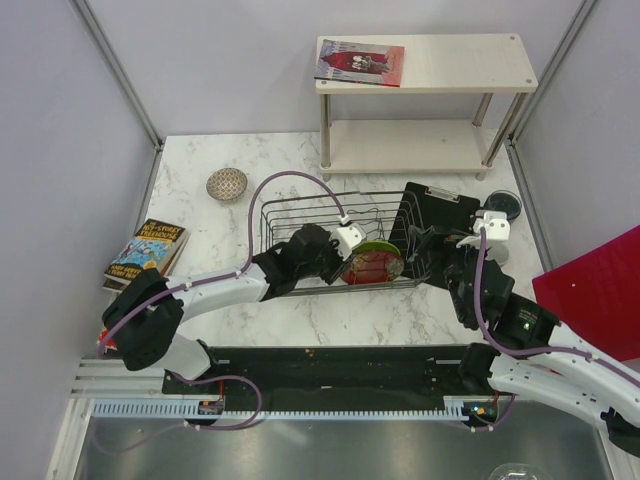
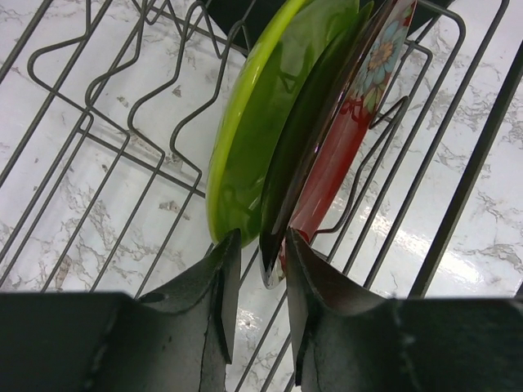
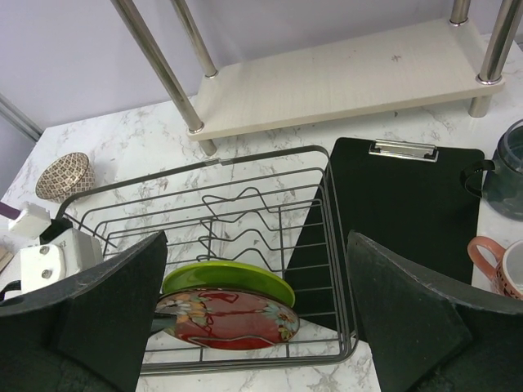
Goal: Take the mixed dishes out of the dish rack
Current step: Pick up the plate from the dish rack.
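I'm looking into a robot lab cell dressed as a kitchen corner: grey panel walls point(image 1: 50, 150) and metal posts point(image 1: 118, 72) are boxing in a marble-look bench point(image 1: 380, 320), robot arms point(image 1: 220, 288) are sitting bolted to a black rail point(image 1: 330, 365) along the bottom edge, while a dish rack point(image 1: 300, 215), books point(image 1: 148, 250) and a small shelf point(image 1: 460, 60) are adding the household touch.

top: overhead, far | wrists: close, oblique | shared: dish rack point(image 1: 310, 215)
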Action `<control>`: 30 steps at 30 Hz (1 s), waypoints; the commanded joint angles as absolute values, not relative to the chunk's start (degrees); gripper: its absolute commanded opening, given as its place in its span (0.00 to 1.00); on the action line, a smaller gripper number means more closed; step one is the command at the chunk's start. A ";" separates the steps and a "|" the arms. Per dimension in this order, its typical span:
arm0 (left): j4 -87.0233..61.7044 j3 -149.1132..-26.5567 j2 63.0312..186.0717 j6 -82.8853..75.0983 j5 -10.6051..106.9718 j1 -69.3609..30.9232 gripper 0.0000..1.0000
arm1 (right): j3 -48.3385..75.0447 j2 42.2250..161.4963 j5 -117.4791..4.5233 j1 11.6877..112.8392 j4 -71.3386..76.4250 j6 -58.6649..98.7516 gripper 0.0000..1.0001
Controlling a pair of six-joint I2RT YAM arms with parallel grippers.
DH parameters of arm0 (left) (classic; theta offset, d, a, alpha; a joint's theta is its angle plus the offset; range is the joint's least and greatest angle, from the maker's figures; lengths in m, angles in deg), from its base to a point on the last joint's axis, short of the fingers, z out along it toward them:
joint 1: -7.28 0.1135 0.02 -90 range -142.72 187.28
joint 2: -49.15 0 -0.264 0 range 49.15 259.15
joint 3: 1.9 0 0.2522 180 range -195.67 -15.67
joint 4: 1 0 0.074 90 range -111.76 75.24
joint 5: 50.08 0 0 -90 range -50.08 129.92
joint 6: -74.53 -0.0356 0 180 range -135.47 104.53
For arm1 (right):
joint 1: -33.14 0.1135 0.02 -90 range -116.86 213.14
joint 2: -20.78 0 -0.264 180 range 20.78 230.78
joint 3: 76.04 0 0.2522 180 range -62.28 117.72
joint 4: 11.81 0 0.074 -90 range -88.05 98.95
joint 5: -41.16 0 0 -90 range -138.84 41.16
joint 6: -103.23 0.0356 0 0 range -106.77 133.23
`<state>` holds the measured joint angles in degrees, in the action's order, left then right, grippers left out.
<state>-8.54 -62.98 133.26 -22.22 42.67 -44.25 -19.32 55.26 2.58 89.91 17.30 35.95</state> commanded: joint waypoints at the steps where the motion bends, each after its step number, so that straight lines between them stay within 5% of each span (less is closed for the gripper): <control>1: -5.53 -65.41 133.96 -21.19 44.40 -44.58 0.33 | -18.34 56.46 3.11 90.00 17.50 35.64 0.98; 5: -5.88 -65.06 134.22 -21.10 43.70 -44.66 0.24 | -18.16 57.78 3.19 90.09 17.33 35.99 0.97; 9: -6.59 -65.15 133.35 -20.31 42.12 -44.84 0.02 | -18.68 58.40 3.11 90.00 17.33 36.61 0.97; 23: -9.23 -67.61 126.94 -19.34 40.10 -45.54 0.02 | -19.48 57.43 4.42 90.00 17.15 36.69 0.97; 30: -1.07 -61.82 124.65 -27.24 27.56 -51.77 0.02 | -20.71 57.34 4.78 90.00 17.15 38.01 0.97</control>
